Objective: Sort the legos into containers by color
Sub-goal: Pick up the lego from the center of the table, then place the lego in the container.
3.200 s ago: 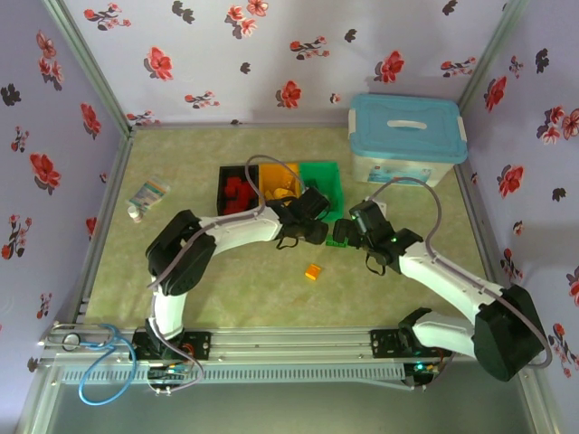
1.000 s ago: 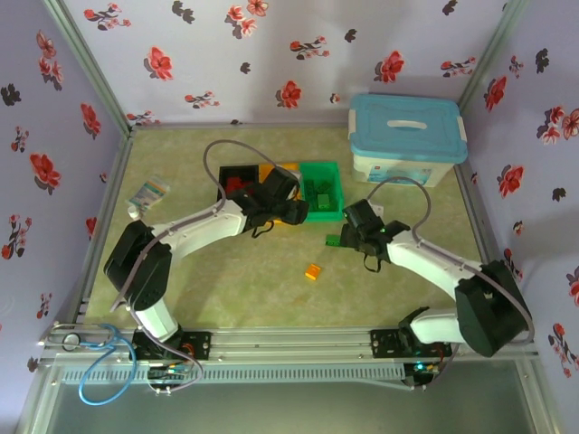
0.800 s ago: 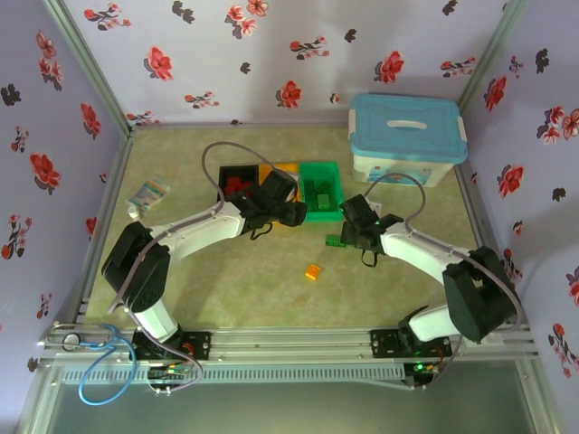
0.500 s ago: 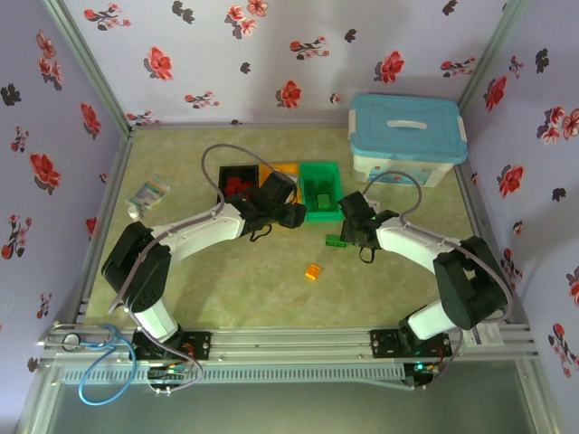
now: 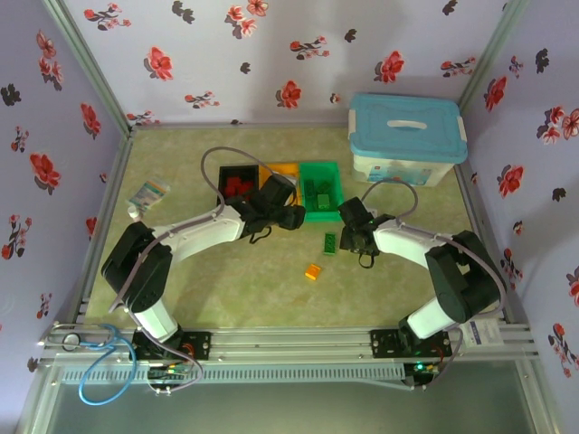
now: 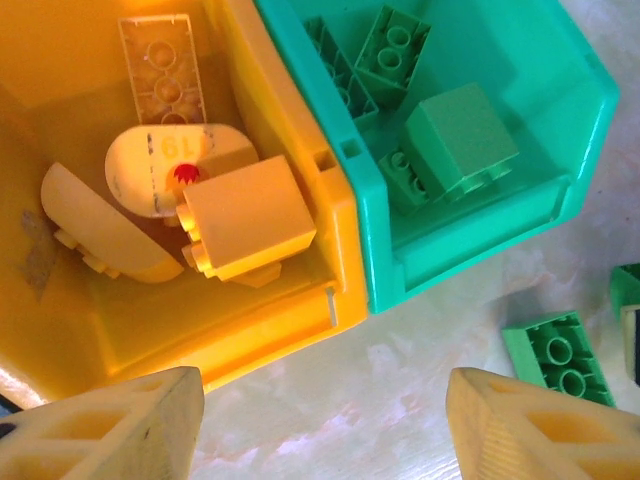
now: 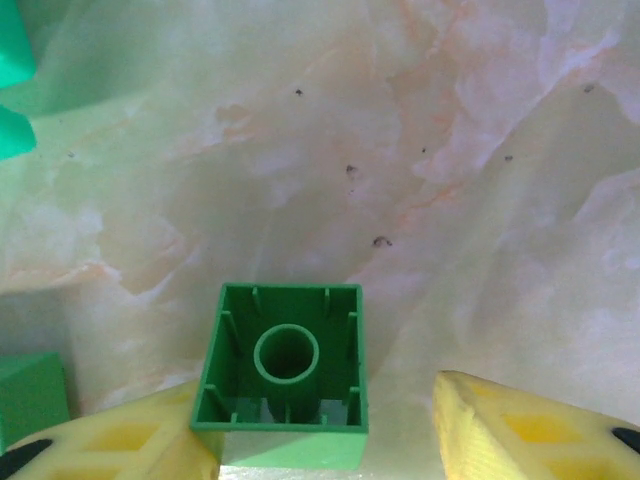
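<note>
Three bins stand side by side: black (image 5: 237,181) with red legos, orange-yellow (image 5: 285,170) (image 6: 250,330) with yellow legos (image 6: 245,215), green (image 5: 321,192) (image 6: 480,225) with green legos (image 6: 460,140). A green lego (image 5: 330,242) (image 7: 285,375) lies upside down on the table between my right gripper's open fingers, against the left finger and apart from the right one. My right gripper (image 5: 347,237) (image 7: 320,440) sits low over it. My left gripper (image 5: 296,217) (image 6: 320,430) hovers open and empty at the front of the orange and green bins. An orange lego (image 5: 313,271) lies on the table nearer the arms.
A large white box with a light-blue lid (image 5: 407,137) stands at the back right. A small packet (image 5: 147,194) lies at the left. Another green brick (image 6: 556,355) rests on the table in front of the green bin. Patterned walls enclose the table.
The left arm rose and shifted a little at the bins, and is still moving. The right arm's forearm swung in and its gripper came down; the green lego beside it turned on the table.
</note>
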`<state>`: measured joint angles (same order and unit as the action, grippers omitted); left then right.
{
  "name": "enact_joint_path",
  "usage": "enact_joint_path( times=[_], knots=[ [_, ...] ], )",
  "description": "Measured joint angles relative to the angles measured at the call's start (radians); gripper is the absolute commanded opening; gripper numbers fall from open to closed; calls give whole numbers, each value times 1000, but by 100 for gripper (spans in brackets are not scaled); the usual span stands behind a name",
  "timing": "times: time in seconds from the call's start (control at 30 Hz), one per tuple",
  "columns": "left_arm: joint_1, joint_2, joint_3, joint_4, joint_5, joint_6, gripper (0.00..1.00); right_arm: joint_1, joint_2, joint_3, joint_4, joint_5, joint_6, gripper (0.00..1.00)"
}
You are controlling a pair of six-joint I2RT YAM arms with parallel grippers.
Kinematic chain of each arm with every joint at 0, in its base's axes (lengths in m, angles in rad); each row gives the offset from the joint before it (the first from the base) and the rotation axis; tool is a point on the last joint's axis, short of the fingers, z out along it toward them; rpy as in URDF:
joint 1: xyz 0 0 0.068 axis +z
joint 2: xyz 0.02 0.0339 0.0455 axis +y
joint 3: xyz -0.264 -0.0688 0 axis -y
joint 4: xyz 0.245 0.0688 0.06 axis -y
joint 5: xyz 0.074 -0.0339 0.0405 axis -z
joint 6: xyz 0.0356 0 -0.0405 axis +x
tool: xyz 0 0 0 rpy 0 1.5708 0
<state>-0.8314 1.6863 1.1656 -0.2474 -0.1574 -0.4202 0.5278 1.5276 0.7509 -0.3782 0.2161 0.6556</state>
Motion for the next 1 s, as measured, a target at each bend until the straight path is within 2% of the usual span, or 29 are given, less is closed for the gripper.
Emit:
enact_joint_path(
  times=[0.2,0.4,0.73,1.0],
  knots=[
    [0,-14,-29,1,0,-1,65,0,1,0,11,-11,3,40],
    [0,-27,-30,2,0,-9,65,0,-4,0,14,-14,7,33],
    [0,-40,-73,15,0,-25,64,12,-140,13,-19,-10,-6,34],
    [-20,-163,-229,36,-1,-77,64,14,-153,140,-55,-2,-62,36]
  ],
)
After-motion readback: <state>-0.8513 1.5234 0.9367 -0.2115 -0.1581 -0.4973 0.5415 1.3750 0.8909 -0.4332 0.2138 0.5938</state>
